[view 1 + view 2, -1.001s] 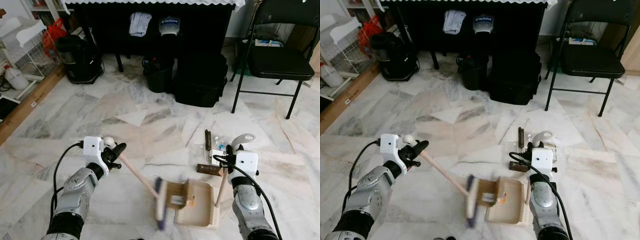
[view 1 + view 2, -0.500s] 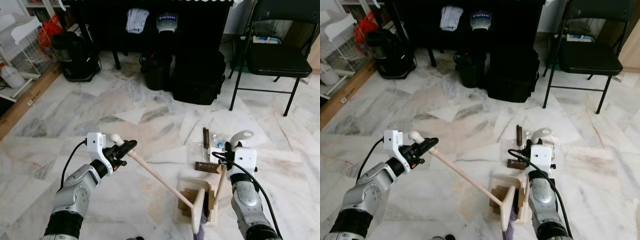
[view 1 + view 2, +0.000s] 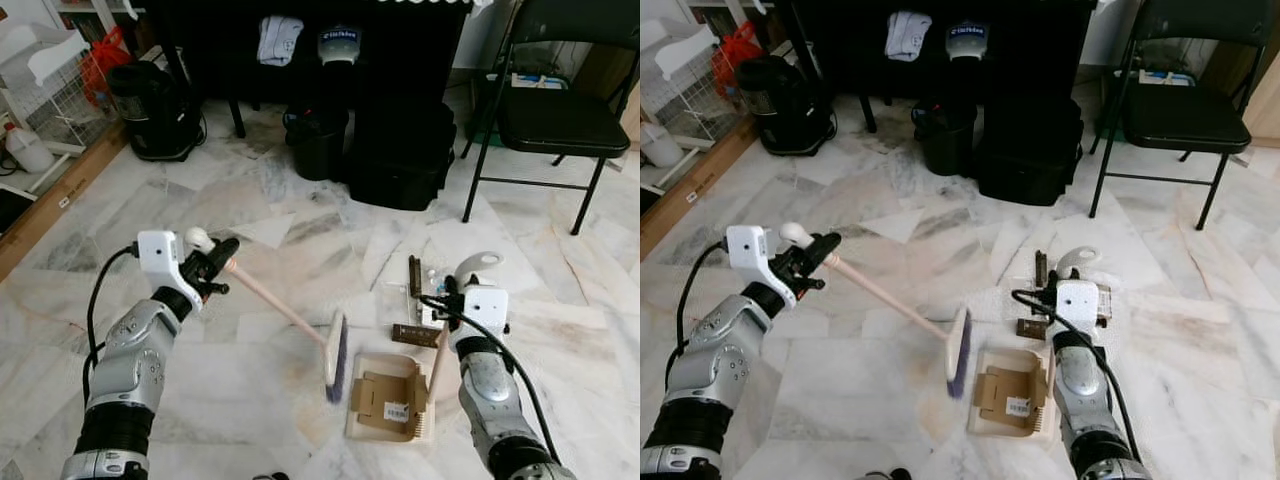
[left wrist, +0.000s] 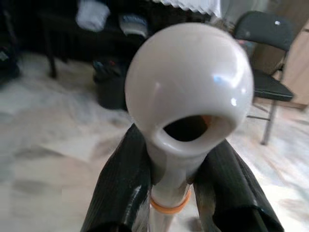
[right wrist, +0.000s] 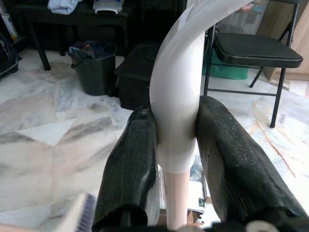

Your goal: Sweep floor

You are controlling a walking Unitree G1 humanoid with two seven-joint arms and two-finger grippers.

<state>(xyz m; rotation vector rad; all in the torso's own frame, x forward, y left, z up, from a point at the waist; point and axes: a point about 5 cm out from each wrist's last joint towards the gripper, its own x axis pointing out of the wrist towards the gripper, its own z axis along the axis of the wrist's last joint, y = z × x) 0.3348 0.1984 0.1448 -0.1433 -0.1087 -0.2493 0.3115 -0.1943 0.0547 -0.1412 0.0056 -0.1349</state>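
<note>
Marble floor (image 3: 150, 360), grey-veined and glossy, is my working surface. Dustpan (image 3: 388, 398): flat beige plastic, folded cardboard scrap (image 3: 385, 400) lying inside, its handle clamped by my right gripper (image 3: 452, 300). Broom (image 3: 333, 353): pale wooden stick, purple bristles; half a second ago it stood over the dustpan, now it has drawn back just left of it, so I judge that stroke delivered. Left gripper (image 3: 215, 256), well left of the dustpan, is closed round the broom's rounded handle end.

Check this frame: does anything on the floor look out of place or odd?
Loose litter lies on the floor: a dark strip and a brown piece beside the dustpan, not yet swept in. A flattened cardboard piece already sits in the dustpan. The left gripper holds the brush; the right gripper holds the dustpan handle.
</note>
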